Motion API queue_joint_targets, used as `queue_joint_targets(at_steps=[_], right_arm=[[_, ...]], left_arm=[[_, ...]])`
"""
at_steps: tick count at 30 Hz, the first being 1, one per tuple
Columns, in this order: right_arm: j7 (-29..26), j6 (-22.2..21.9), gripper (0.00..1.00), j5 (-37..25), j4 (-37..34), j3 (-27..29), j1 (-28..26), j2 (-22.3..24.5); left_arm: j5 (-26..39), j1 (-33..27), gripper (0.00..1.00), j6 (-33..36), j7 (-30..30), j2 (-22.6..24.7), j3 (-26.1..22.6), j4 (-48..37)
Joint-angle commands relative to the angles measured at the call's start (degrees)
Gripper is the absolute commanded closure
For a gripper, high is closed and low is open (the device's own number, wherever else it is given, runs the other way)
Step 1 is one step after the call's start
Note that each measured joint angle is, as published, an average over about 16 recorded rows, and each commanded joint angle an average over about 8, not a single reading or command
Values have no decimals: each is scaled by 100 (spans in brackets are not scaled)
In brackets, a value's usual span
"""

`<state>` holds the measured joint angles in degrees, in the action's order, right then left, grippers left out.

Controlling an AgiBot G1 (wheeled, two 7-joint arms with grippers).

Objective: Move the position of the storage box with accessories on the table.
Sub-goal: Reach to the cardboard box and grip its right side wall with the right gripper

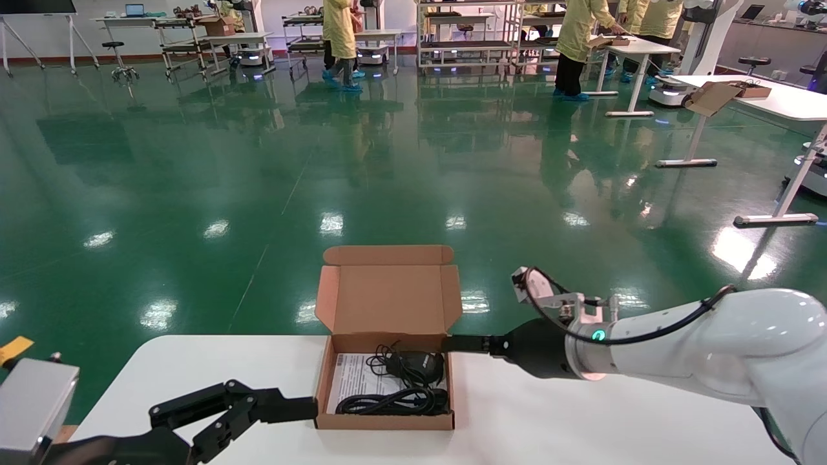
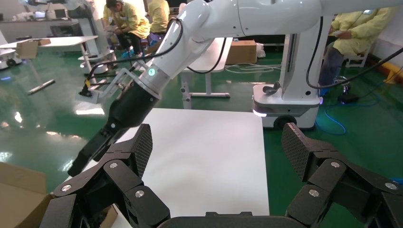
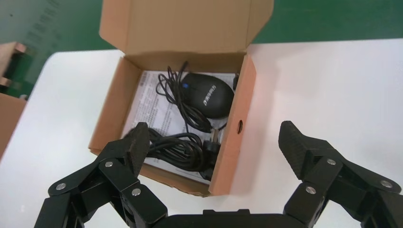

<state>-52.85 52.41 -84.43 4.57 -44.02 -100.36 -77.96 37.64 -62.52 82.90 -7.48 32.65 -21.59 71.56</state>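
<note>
The storage box [image 1: 386, 423] is a small brown cardboard mailer standing open on the white table [image 1: 581, 420], close to its far edge, with its lid upright. Inside lie a black mouse [image 1: 417, 365], its coiled black cable [image 1: 387, 402] and a white printed sheet [image 1: 352, 378]. My right gripper [image 1: 455, 345] is open above the box's right wall. In the right wrist view the right gripper [image 3: 214, 135] straddles the right wall [image 3: 233, 137], one finger over the cable [image 3: 180, 149], the other over the table. My left gripper [image 1: 278, 420] is open, high above the table, off to the box's left.
The left wrist view shows the left gripper [image 2: 218, 140] open over bare tabletop [image 2: 204, 161], with the right arm [image 2: 138, 95] beyond. Green floor lies past the table's far edge. Other white desks, another cardboard box [image 1: 717, 97] and people in yellow stand far off.
</note>
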Motion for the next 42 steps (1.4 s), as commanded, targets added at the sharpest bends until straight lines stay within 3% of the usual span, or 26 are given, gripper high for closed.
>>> queue_joint_targets(at_steps=[1,27,42], right_arm=[[-153,-71,0,-80,177,-69,87,-4],[-1037,-1091,0,-51,1163,-933,867,-32],[-1184,-1563,0,203,1257,-1434,1082,-20]], left_arm=[[0,0,0,0,0,0,0,0],[0,0,0,0,0,0,0,0],[-1,0,0,0,0,0,-1,0]])
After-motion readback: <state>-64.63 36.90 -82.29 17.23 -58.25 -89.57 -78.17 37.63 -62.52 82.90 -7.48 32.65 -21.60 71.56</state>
